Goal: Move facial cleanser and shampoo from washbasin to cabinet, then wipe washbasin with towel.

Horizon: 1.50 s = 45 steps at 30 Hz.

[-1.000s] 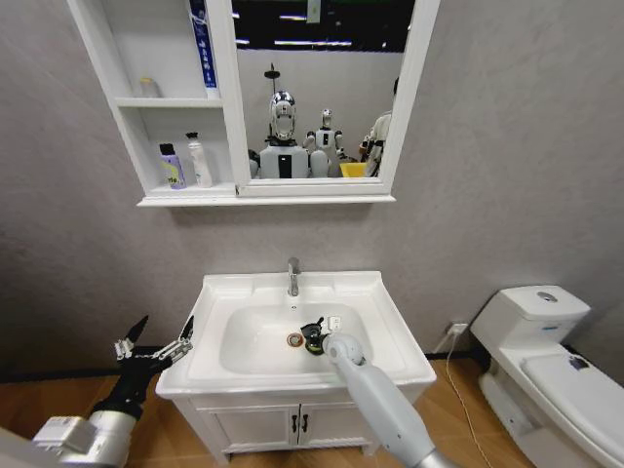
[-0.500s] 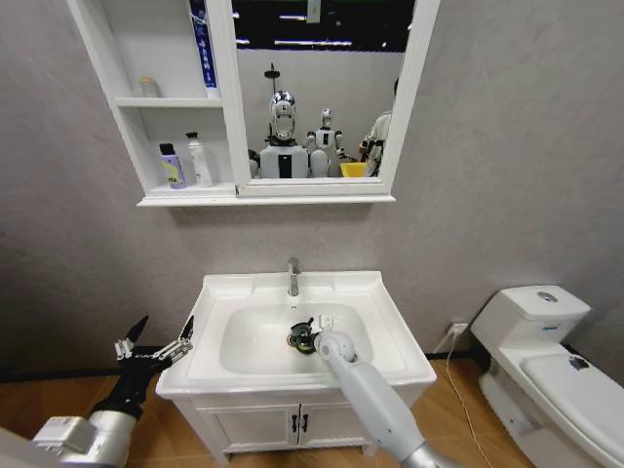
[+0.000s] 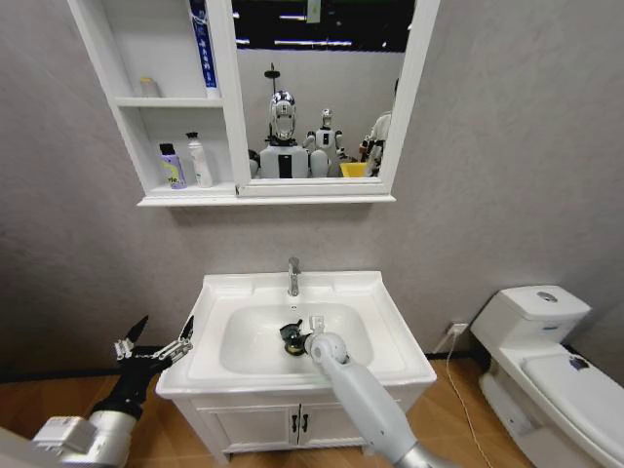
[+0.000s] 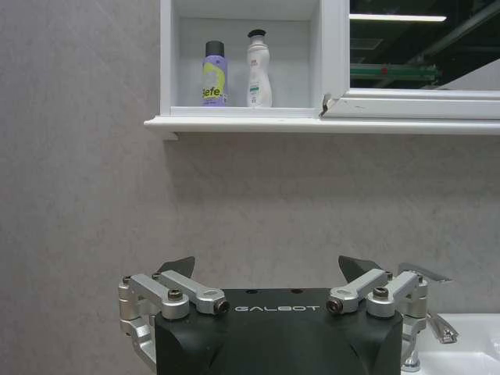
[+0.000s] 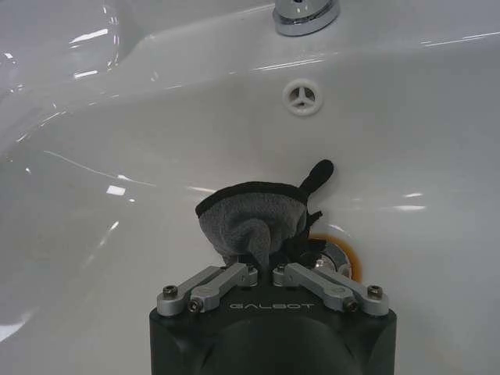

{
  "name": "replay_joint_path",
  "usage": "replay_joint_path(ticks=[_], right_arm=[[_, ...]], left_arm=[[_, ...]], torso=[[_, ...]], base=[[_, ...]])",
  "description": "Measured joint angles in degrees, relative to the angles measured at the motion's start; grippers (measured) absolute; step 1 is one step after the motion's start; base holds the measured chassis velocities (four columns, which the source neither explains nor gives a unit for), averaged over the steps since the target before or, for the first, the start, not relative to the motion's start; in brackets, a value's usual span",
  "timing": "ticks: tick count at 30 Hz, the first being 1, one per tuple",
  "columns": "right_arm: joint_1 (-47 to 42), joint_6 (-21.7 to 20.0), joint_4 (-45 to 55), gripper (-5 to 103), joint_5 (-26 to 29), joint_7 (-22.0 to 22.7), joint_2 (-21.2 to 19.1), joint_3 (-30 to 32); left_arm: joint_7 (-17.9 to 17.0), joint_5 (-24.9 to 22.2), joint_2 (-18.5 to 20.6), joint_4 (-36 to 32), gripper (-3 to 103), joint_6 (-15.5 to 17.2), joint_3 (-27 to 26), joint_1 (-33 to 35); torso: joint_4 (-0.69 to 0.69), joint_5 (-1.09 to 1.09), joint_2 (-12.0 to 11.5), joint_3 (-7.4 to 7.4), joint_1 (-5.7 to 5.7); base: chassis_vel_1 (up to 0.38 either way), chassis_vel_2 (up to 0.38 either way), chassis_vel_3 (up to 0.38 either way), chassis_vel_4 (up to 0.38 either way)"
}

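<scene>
At about 8 o'clock in the head view, the left gripper (image 3: 154, 341) hangs beside the sink with its claw spread wide and holding nothing. At 11 o'clock, the white wall cabinet (image 3: 110, 58) carries a purple bottle (image 3: 172, 167) and a white bottle (image 3: 199, 161) on its lowest shelf. Near the centre, the right gripper (image 5: 262, 264) reaches into the white ceramic washbasin (image 3: 368, 285), its claw narrow and clamped on the dark grey rumpled towel (image 5: 251, 219), which lies on the bowl over the round drain (image 5: 336, 258).

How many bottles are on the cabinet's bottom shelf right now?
2: a purple bottle and a white bottle stand side by side on the cabinet's bottom shelf; nothing seems hidden behind them.
</scene>
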Motion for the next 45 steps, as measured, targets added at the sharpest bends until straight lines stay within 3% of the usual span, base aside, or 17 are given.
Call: replay_joint_path(ticks=[18,31,45], right_arm=[[-0.49,0.44,-2.79,4,-1.75,-1.75,-0.89,3.4],[-2.43,0.45,-0.29,4,-2.92,-2.02,-4.55,5.25],[-1.15,1.37,-3.66,4,-5.48,-3.9,-1.52,4.18]], left_arm=[[0.0,0.0,0.0,0.0,100,0.0,0.0,0.0],[0.0,0.0,0.0,0.0,100,0.0,0.0,0.0],[0.0,0.0,0.0,0.0,100,0.0,0.0,0.0]], torso=[[0.0,0.01,0.0,0.0,0.0],[-0.01,0.0,0.0,0.0,0.0],[-0.02,-0.01,0.01,-0.01,0.0]], base=[[0.0,0.0,0.0,0.0],[0.0,0.0,0.0,0.0],[0.0,0.0,0.0,0.0]])
